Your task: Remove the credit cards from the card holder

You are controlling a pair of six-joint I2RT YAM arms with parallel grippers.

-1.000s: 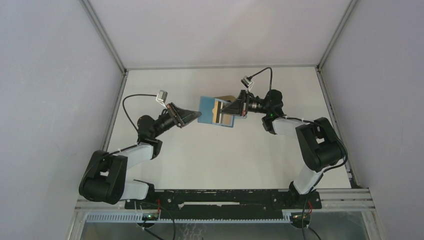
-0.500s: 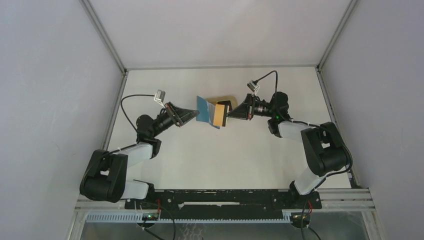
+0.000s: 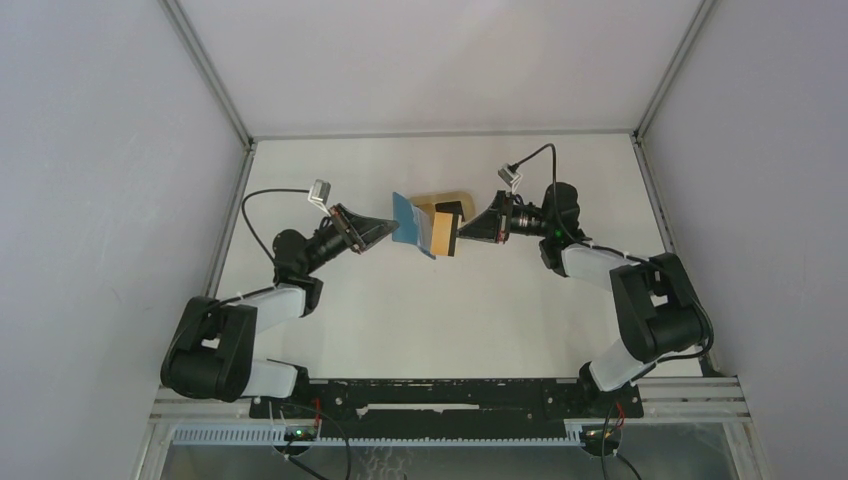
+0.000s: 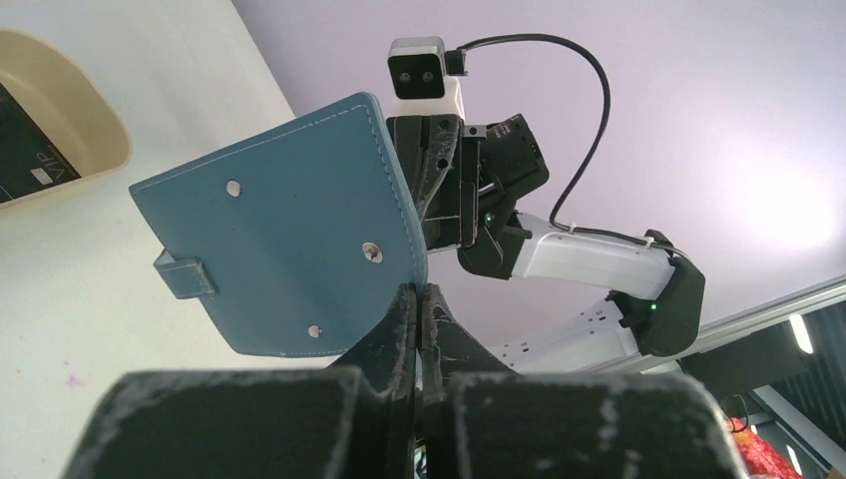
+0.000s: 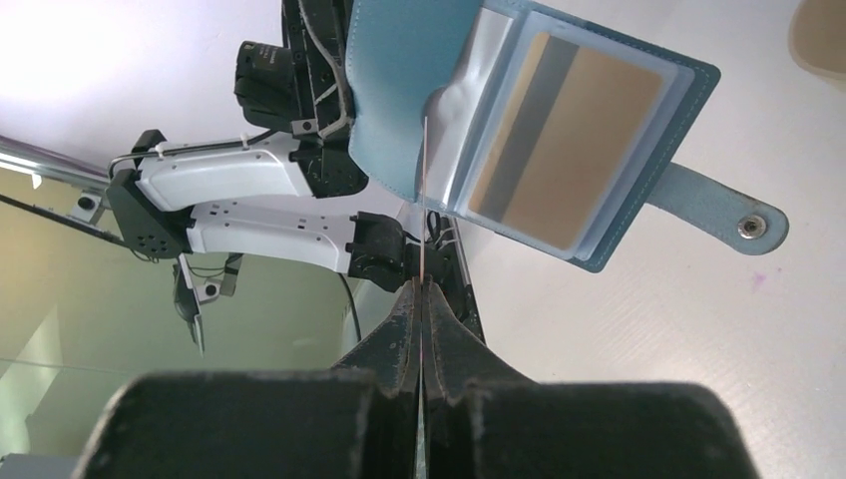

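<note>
Two pincers clamped: left gripper on cover edge of teal-blue soft folding card holder, held open above table; right gripper on thin flat card, edge-on at clear sleeve.
Step, likely: carrying freed card to tray.
Next: release card over tray, left holding firm.
Gold striped card in holder; black card in tan rounded tray.

Bright, even light from overhead; shadows on my table are faint. White glare blooms in both my wrist views, and my own fingers sit dark and soft up close.
</note>
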